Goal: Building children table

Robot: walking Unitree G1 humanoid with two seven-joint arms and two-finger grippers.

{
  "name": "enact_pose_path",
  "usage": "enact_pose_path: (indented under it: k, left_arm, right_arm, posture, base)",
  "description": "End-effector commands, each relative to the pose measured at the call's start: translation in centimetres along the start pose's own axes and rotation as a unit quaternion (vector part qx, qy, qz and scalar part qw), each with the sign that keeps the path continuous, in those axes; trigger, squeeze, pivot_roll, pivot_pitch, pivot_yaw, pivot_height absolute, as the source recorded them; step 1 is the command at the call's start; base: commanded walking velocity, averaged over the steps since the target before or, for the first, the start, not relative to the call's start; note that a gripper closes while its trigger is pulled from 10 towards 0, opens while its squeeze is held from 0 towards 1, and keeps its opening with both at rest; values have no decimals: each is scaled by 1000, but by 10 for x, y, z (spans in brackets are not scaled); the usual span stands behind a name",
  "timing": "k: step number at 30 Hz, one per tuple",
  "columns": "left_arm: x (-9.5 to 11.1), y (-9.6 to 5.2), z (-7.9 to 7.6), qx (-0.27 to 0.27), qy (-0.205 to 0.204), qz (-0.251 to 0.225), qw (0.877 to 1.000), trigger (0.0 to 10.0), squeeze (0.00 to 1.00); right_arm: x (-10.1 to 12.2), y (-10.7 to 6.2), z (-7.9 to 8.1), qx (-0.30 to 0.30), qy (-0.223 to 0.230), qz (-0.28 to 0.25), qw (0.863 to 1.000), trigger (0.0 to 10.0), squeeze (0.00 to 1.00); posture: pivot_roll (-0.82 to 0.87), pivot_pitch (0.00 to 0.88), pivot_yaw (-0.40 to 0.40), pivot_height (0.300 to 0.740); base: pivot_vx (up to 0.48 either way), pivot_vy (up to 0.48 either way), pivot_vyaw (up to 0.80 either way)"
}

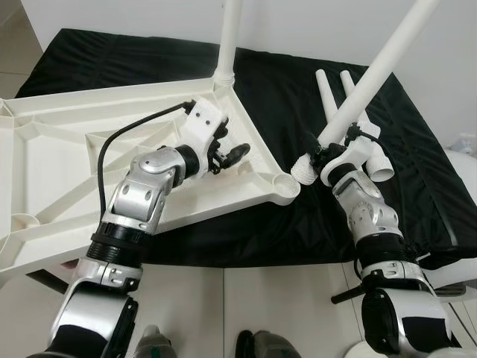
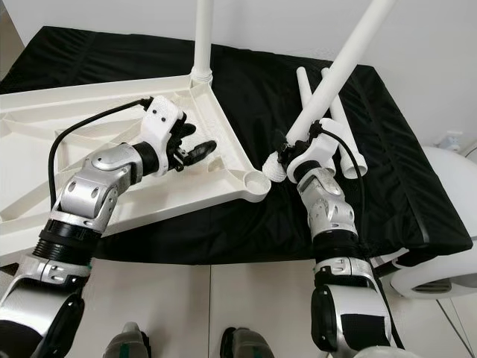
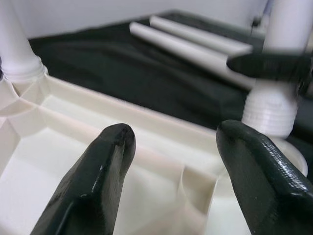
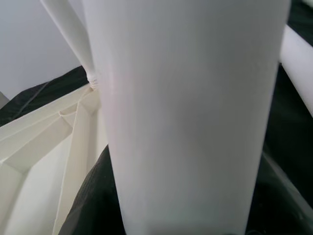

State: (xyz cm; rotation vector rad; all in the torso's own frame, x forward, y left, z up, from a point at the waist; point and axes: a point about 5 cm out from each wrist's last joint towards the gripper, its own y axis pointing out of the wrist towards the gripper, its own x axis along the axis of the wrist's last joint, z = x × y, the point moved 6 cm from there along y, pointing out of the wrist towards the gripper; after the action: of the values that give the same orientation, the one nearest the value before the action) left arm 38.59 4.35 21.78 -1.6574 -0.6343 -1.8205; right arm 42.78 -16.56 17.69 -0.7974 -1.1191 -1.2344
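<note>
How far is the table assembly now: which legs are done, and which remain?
Done: one leg stands upright in the far corner of the upturned tabletop. In hand: the right gripper holds a second leg, tilted, its threaded end beside the near corner socket. The open left gripper hovers inside the tabletop. Left: two legs on the black cloth.

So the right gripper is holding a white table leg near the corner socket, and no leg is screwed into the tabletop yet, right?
Not quite: one leg already stands upright in the far corner of the tabletop, as the left eye view shows. The right gripper does hold a white table leg near the corner socket.
</note>
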Motion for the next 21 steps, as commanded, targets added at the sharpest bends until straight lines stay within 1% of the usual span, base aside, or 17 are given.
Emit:
enact_pose_path:
  k: [1,3,5,6,7,8,9,10,11,13,14,15,16,18,19,20,21]
  left_arm:
    - [4,-3,22,84,-33,-21,996,10000,0]
    - [6,-6,26,93,-40,-29,994,10000,0]
    - [5,-9,37,133,-38,-28,990,10000,0]
    - [8,-11,42,151,-31,-33,988,10000,0]
    - [9,-13,45,163,-26,-37,986,10000,0]
    - [9,-13,45,163,-26,-37,986,10000,0]
    - [10,-15,46,170,-37,-42,984,10000,0]
    - [10,-15,46,170,-37,-42,984,10000,0]
    - [13,-18,47,177,-32,-49,982,10000,0]
    - [13,-23,48,201,-21,-47,978,10000,0]
    - [13,-23,48,201,-21,-47,978,10000,0]
    - [13,-25,44,201,-20,-50,978,10000,0]
    - [10,-26,40,200,-22,-46,979,10000,0]
    - [3,-25,34,198,-3,-34,980,10000,0]
    - [-2,-25,34,206,7,-26,978,10000,0]
    - [-2,-25,34,206,7,-26,978,10000,0]
    - [-6,-24,33,210,12,-20,977,10000,0]
  right_arm:
    - [7,1,6,6,-20,-23,1000,10000,0]
    - [8,1,9,11,-23,-30,999,10000,0]
    - [10,0,15,23,-48,-43,998,10000,0]
    - [11,-1,20,32,-59,-50,997,10000,0]
    - [12,-2,23,38,-65,-55,996,10000,0]
    - [12,-2,23,38,-65,-55,996,10000,0]
    - [13,-4,28,47,-72,-61,994,10000,0]
    - [13,-4,28,47,-72,-61,994,10000,0]
    - [14,-7,31,54,-79,-68,993,10000,0]
    - [17,-13,38,68,-91,-83,990,10000,0]
    - [17,-13,38,68,-91,-83,990,10000,0]
    - [19,-16,41,74,-95,-91,989,10000,0]
    - [20,-19,44,80,-101,-98,987,10000,0]
    - [21,-25,46,83,-112,-110,984,10000,0]
    - [21,-27,48,83,-120,-113,983,10000,0]
    - [21,-27,48,83,-120,-113,983,10000,0]
    - [18,-30,50,87,-126,-114,982,10000,0]
  posture:
    - [83,23,-96,740]
    - [83,23,-96,740]
    - [86,17,-93,740]
    - [86,16,-92,740]
    - [86,16,-92,740]
    - [86,16,-92,740]
    - [85,14,-93,740]
    - [85,14,-93,740]
    - [85,14,-95,740]
    - [78,5,-101,740]
    - [78,5,-101,740]
    - [78,4,-104,740]
    - [73,2,-103,740]
    - [66,0,-101,740]
    - [66,0,-101,740]
    - [66,0,-101,740]
    - [58,0,-96,740]
  base:
    - [0,0,0]
    - [0,0,0]
    - [0,0,0]
    - [0,0,0]
    - [0,0,0]
    - [0,0,0]
    - [0,0,0]
    - [0,0,0]
    - [0,0,0]
    - [0,0,0]
    - [0,0,0]
    - [0,0,0]
    - [0,0,0]
    - [0,0,0]
    - [0,0,0]
    - [0,0,0]
    - [0,0,0]
